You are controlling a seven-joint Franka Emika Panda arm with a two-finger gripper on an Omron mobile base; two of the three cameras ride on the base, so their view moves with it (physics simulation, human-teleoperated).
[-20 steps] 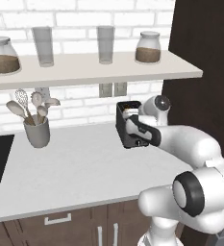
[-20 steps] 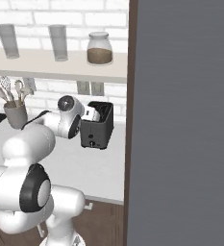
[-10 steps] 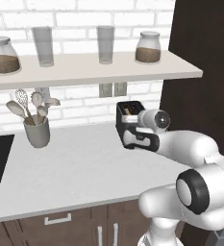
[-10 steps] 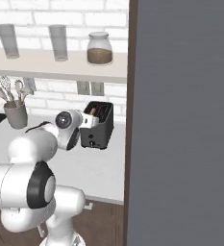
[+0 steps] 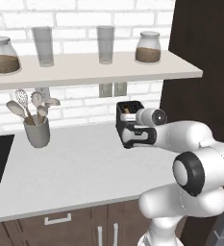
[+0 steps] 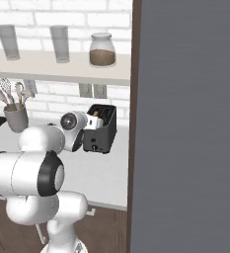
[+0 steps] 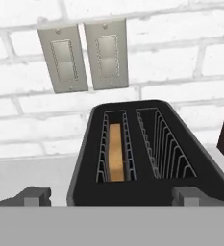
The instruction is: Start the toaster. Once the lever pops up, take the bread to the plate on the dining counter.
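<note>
You have carried the bread to the toaster, jaws apart, bread sunk in its slot; starting remains.

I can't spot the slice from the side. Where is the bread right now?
The bread sits down in the left slot of the toaster in the hand view, below the two wall switch plates.

Dark toaster, bread (left slot)

toaster: matt black top, wire-like metal slot guards
bread: golden, looks smooth
wall: white brick
</note>
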